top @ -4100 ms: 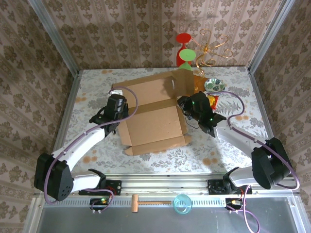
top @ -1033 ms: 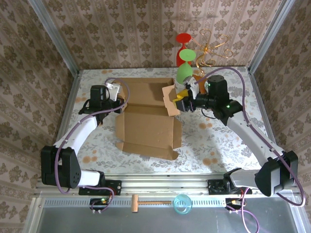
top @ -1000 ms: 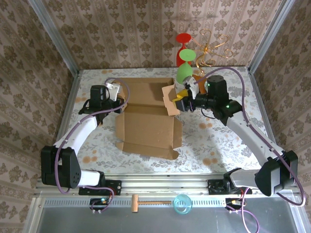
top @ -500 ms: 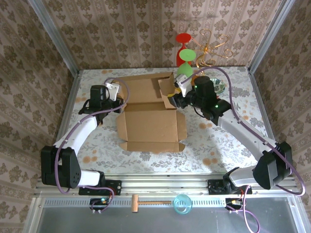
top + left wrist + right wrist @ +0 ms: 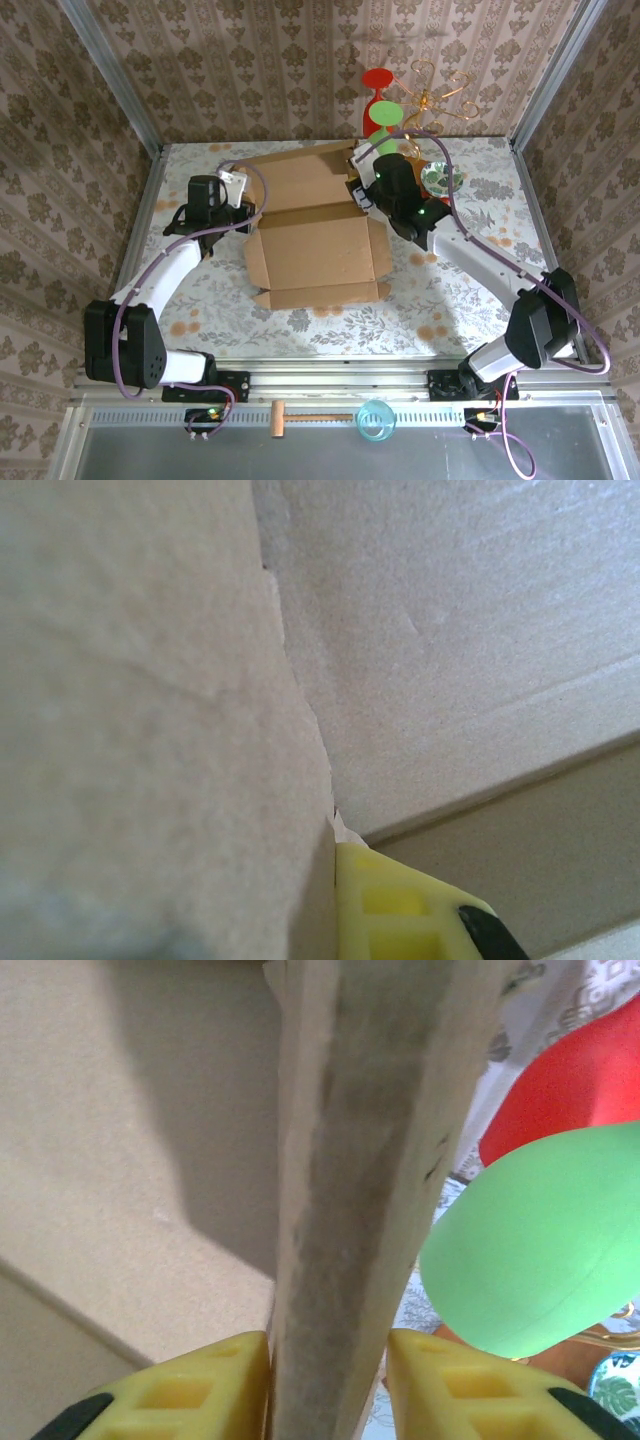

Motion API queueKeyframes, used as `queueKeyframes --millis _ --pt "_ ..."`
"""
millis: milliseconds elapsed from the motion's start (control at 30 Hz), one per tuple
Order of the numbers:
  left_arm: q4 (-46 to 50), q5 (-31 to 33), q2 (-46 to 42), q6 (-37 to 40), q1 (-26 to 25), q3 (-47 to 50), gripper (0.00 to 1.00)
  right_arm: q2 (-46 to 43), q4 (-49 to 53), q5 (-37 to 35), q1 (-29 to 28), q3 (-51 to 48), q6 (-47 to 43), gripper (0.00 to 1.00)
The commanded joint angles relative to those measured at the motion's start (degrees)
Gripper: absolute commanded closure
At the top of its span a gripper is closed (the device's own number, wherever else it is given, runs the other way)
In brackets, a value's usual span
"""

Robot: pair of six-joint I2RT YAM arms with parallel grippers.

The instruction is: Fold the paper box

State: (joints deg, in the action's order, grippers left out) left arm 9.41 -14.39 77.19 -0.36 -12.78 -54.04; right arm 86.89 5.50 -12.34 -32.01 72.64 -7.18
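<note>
I see the plain brown corrugated cardboard paper box lying open on the flowered table, toward its far edge. My left gripper is clamped on the middle of its left side. My right gripper pinches the raised far-right flap.
</note>
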Motion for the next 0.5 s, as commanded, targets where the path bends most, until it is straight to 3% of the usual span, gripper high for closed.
queueKeyframes --millis 0,100,267,367,467 --pt "-1.29 -1.91 -2.14 0.38 -1.57 -0.72 1.0 2.02 0.85 -7.92 -1.86 3.78 2.13 0.72" --pt "-1.25 0.27 -2.13 -0.75 -2.72 -0.94 1.0 4.01 3.15 -14.9 -4.06 5.96 4.38 0.87" --pt "-0.63 5.87 -1.87 -2.96 -5.01 -0.74 1.0 7.16 6.57 -32.94 -8.21 9.28 7.09 1.0" --pt "-0.58 7.7 -2.2 -4.05 -5.57 -0.49 1.0 9.17 11.56 -42.52 -9.21 12.58 10.7 1.0" --pt "0.03 9.25 -2.58 -4.77 -6.07 -0.71 1.0 9.06 14.53 -44.61 -9.64 13.16 13.7 1.0"
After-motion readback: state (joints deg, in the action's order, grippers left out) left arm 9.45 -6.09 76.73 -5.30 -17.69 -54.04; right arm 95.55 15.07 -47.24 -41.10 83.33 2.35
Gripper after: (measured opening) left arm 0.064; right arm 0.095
